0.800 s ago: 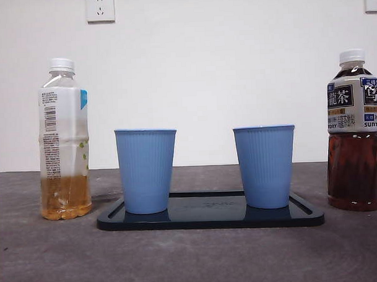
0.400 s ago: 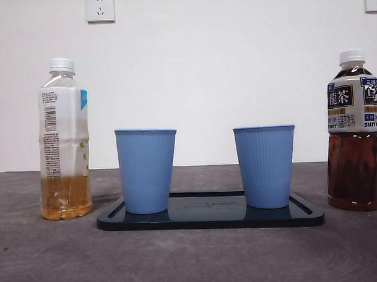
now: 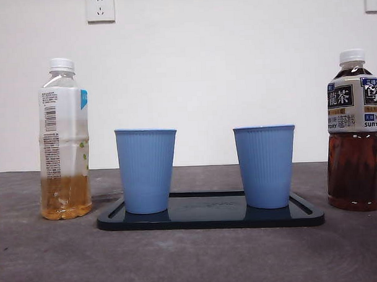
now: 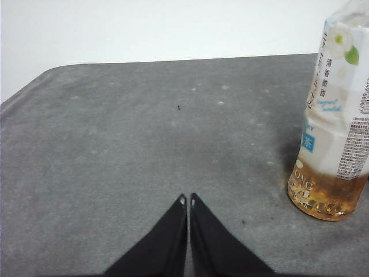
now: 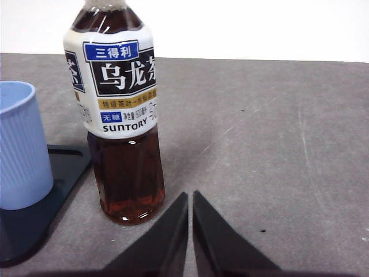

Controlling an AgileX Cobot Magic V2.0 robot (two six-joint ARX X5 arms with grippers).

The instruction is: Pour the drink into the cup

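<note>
Two blue ribbed cups, a left cup (image 3: 146, 170) and a right cup (image 3: 264, 166), stand upright on a dark tray (image 3: 210, 219). A pale tea bottle (image 3: 64, 139) with a white cap, about a quarter full of amber drink, stands left of the tray; it also shows in the left wrist view (image 4: 335, 115). A dark oolong tea bottle (image 3: 353, 132) stands right of the tray and shows in the right wrist view (image 5: 118, 109). My left gripper (image 4: 187, 200) is shut and empty, apart from the pale bottle. My right gripper (image 5: 190, 196) is shut and empty, apart from the dark bottle.
The grey table (image 3: 192, 258) runs to a white wall with two power sockets (image 3: 100, 8). The right cup (image 5: 20, 144) and the tray's corner (image 5: 34, 213) show in the right wrist view. No arm shows in the front view.
</note>
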